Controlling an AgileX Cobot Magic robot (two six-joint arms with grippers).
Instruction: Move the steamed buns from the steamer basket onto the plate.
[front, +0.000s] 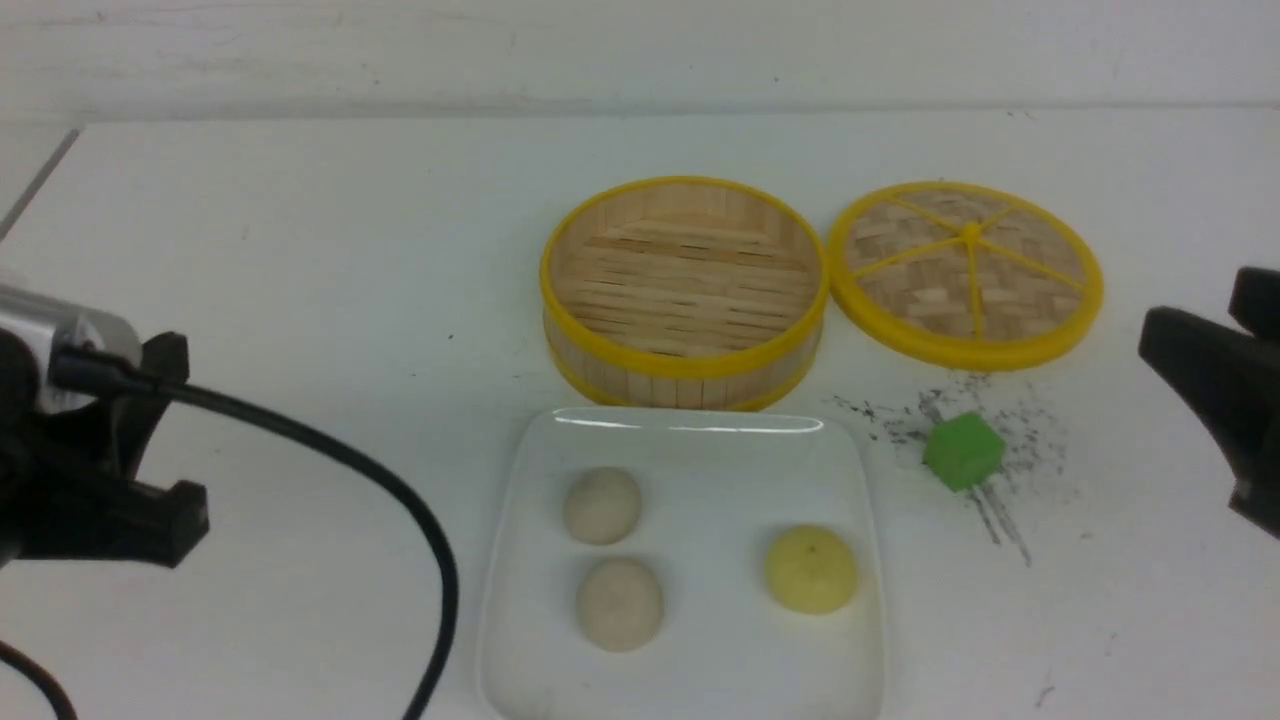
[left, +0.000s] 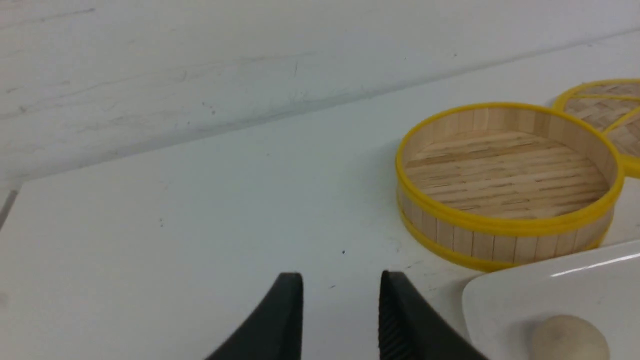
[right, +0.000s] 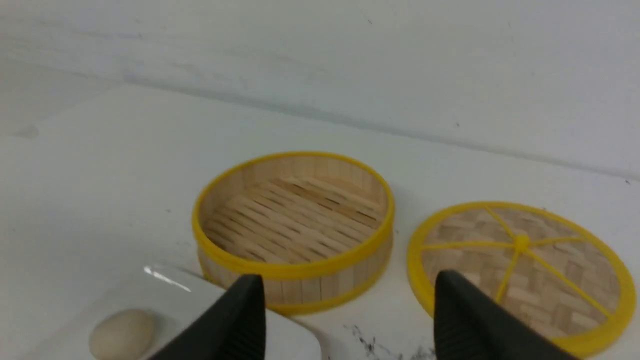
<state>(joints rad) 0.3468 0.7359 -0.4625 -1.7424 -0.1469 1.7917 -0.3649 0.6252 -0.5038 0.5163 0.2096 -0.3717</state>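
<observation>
Now three steamed buns (front: 601, 505) on plate (front: 720, 480); left gripper (left: 341, 287), right gripper (right: 348, 287) parted, seemingly empty.

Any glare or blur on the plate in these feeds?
Front view: a thin glare streak along the far rim of the plate, otherwise even, soft light. Left wrist view: the same streak; the bun looks soft. Right wrist view: a small highlight on the rim, mild blur overall.

Left gripper (left: 341, 280) fingers (left: 287, 310) are standing apart above the table (left: 200, 225); a bun (left: 570, 339) is sitting on the plate (left: 505, 305) by the steamer basket (left: 500, 245)
</observation>
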